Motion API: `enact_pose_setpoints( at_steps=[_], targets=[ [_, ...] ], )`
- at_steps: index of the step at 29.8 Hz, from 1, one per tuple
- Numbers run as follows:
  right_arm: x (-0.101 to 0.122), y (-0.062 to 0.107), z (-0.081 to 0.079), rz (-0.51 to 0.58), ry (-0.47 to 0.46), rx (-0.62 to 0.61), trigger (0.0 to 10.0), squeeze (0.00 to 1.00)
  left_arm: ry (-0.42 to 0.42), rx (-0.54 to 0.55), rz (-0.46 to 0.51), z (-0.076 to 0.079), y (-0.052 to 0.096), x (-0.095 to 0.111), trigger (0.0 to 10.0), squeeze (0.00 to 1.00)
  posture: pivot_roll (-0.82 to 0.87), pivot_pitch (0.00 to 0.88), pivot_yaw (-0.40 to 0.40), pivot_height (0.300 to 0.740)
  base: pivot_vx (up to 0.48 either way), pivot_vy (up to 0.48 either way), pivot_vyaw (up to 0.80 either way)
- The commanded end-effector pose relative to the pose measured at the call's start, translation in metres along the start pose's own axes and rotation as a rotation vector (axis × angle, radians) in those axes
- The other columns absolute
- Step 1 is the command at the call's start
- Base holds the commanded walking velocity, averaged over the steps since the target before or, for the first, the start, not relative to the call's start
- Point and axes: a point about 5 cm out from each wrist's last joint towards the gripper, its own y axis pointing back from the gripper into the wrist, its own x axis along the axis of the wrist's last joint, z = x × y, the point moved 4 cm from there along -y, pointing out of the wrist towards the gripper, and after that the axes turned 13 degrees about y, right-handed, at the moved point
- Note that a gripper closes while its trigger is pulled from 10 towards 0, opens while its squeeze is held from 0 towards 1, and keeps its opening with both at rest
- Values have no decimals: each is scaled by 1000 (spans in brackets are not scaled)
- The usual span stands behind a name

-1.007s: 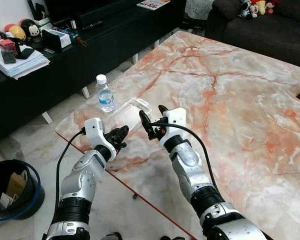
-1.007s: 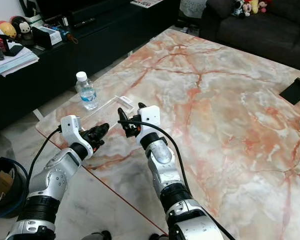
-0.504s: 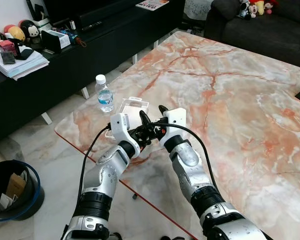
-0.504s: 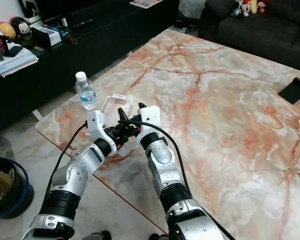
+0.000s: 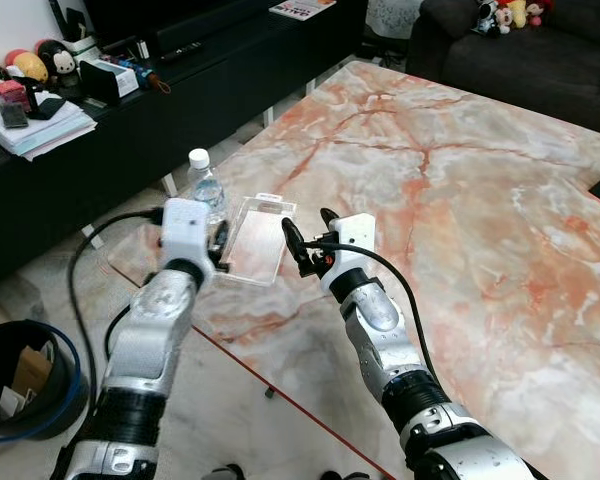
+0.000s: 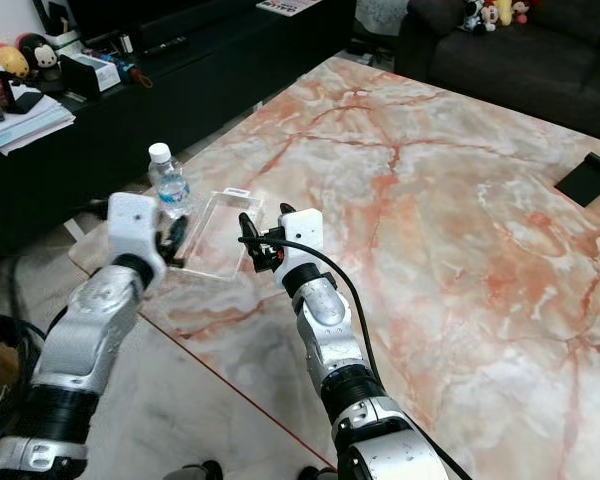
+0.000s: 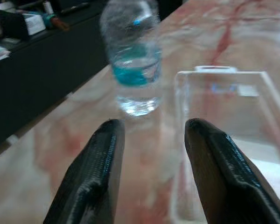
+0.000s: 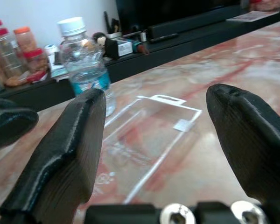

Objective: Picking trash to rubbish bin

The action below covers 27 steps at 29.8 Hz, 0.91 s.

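While a dark sofa (image 5: 540,50) and a long black cabinet (image 5: 180,110) line the far side of the room, the marble bench (image 5: 460,200) with its orange veining takes up most of the head views. On the floor at the robot's left, well apart from the bench, stands the black rubbish bin (image 5: 20,385) with cardboard scraps inside. Near the bench's left corner lies a clear plastic package (image 5: 255,238), flat on the marble, its hang tab pointing away from the robot. Just beside it, toward the cabinet, a small water bottle (image 5: 206,185) stands upright with a white cap and a blue label. The left tool (image 7: 149,135) hovers low over the corner, its two black fingers (image 7: 102,158) spread apart and grasping nothing; the bottle and the near edge of the package sit ahead of them. The right tool (image 5: 309,241) is raised just beside the package's right edge, fingers (image 8: 70,158) likewise spread wide and empty, with the package and bottle visible between them in the right wrist view. Stacked papers (image 5: 35,122) and small figurines (image 5: 40,62) rest on the cabinet.
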Motion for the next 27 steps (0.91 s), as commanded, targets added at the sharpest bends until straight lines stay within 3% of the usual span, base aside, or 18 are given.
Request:
enact_pose_setpoints(
  at_steps=[1, 5, 6, 17, 18, 23, 27],
  targets=[
    [-3, -1, -10, -15, -23, 18, 10000, 0, -26, 51, 15, -14, 1, 2, 10000, 1000, 135, 158, -29, 740, 0, 0, 0],
    [-4, 0, -9, -17, -21, 17, 10000, 0, 19, 65, 21, -28, 2, 2, 10000, 1000, 133, 158, -31, 740, 0, 0, 0],
    [-4, 0, -8, -17, -19, 16, 10000, 0, 71, 41, 47, -28, 1, 4, 10000, 1000, 128, 157, -33, 740, 0, 0, 0],
    [-3, 0, -8, -17, -16, 21, 10000, 0, 108, -46, 33, -22, -6, -4, 10000, 1000, 124, 157, -43, 740, 0, 0, 0],
    [-3, 0, -8, -17, -14, 21, 10000, 0, 14, -62, -8, -21, -8, -11, 10000, 0, 119, 154, -42, 740, 0, 0, 0],
    [-4, 1, -7, -20, -12, 20, 10000, 0, -49, -75, -50, -21, -13, -16, 10000, 0, 117, 151, -43, 740, 0, 0, 0],
    [-4, 1, -7, -21, -10, 22, 10000, 0, -173, -84, -94, -22, -18, -21, 10000, 0, 110, 148, -44, 740, 0, 0, 0]
  ],
)
